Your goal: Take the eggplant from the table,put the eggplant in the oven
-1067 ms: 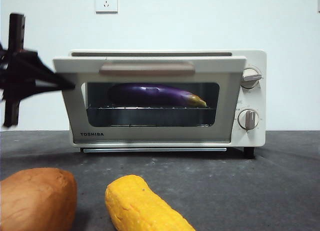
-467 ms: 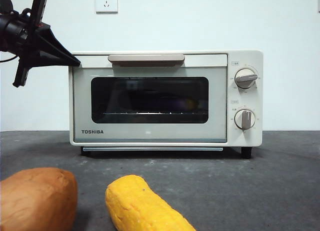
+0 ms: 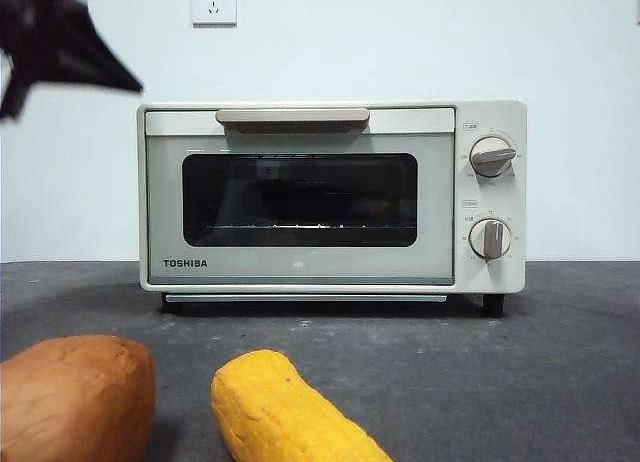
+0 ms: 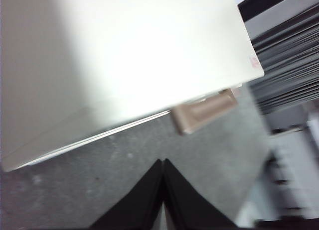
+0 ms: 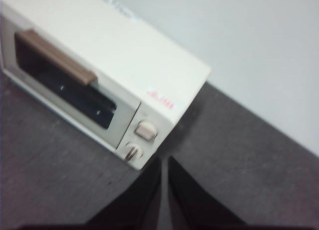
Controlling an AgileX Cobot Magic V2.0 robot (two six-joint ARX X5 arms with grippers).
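Note:
The cream-white oven [image 3: 300,272] stands at the back of the table [image 3: 520,382] with its door shut and its beige handle [image 3: 292,118] at the top. Behind the dark glass the eggplant is only a dim shape [image 3: 350,204] on the rack. My left gripper [image 3: 132,85] hangs shut and empty above the oven's upper left corner, not touching it. Its wrist view looks down on the oven top [image 4: 139,51] and handle [image 4: 204,110], with the left gripper [image 4: 163,163] over the table. My right gripper [image 5: 164,163] is shut, empty, off the oven's [image 5: 124,56] knob side.
An orange-brown sweet potato [image 3: 75,397] and a yellow corn cob [image 3: 285,412] lie near the table's front edge, left of the middle. Two grey knobs [image 3: 490,157] sit on the oven's right panel. A wall socket [image 3: 213,2] is above the oven.
The oven door went from half open, with the eggplant plainly seen on the rack, to fully shut. My left gripper rose from the door's left corner up and away to the left.

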